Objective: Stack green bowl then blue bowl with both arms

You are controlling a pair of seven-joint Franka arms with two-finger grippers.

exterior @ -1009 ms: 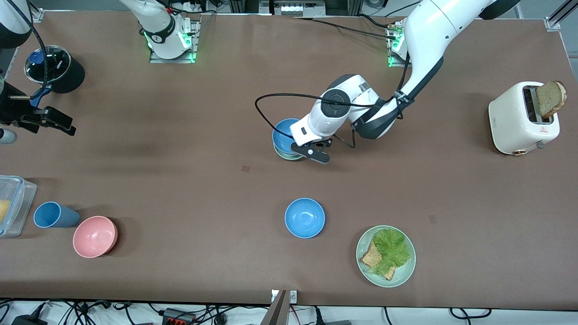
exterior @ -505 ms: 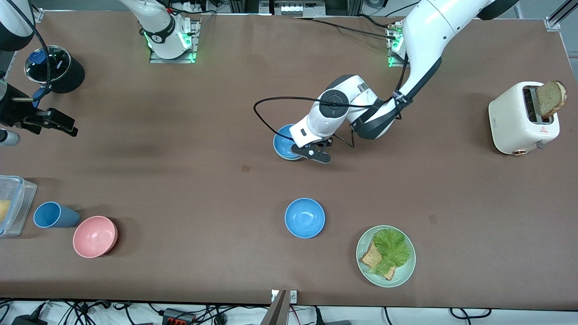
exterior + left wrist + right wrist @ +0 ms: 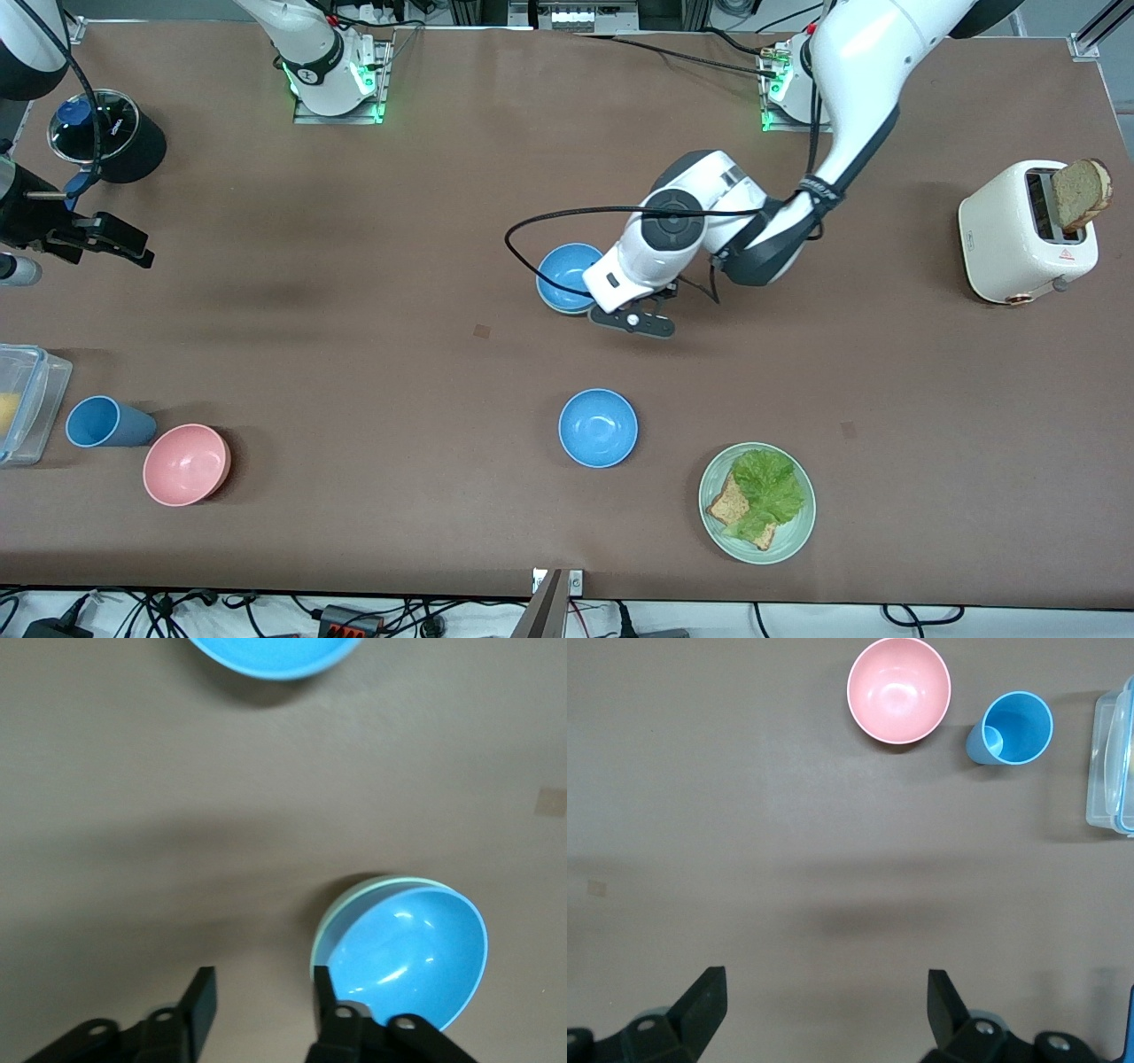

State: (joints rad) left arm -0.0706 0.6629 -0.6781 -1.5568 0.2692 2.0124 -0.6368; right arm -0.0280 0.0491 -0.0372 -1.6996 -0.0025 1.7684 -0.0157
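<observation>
Stack: blue bowl (image 3: 567, 275) sits nested inside the green bowl (image 3: 330, 920) near mid-table; only a thin mint rim shows under the blue one in the left wrist view.
Left gripper (image 3: 633, 317): hangs low over bare table (image 3: 354, 372) just beside the stack, toward the left arm's end; fingers spread apart, holding nothing. In the left wrist view one finger (image 3: 324, 992) lies against the stack's rim in the picture; contact cannot be confirmed.
Right gripper (image 3: 824, 1001): at the right arm's end of the table, up over bare tabletop, fingers wide apart and empty; this arm waits.
Second blue bowl (image 3: 598, 427): alone on the table, nearer the front camera than the stack, well apart from it.
Plate (image 3: 718, 523): pale green, with lettuce and toast, beside the second blue bowl toward the left arm's end.
Pink bowl (image 3: 186, 463), blue cup (image 3: 104, 422): just beside each other at the right arm's end.
Toaster (image 3: 1010, 235): at the left arm's end, bread slice sticking up.
</observation>
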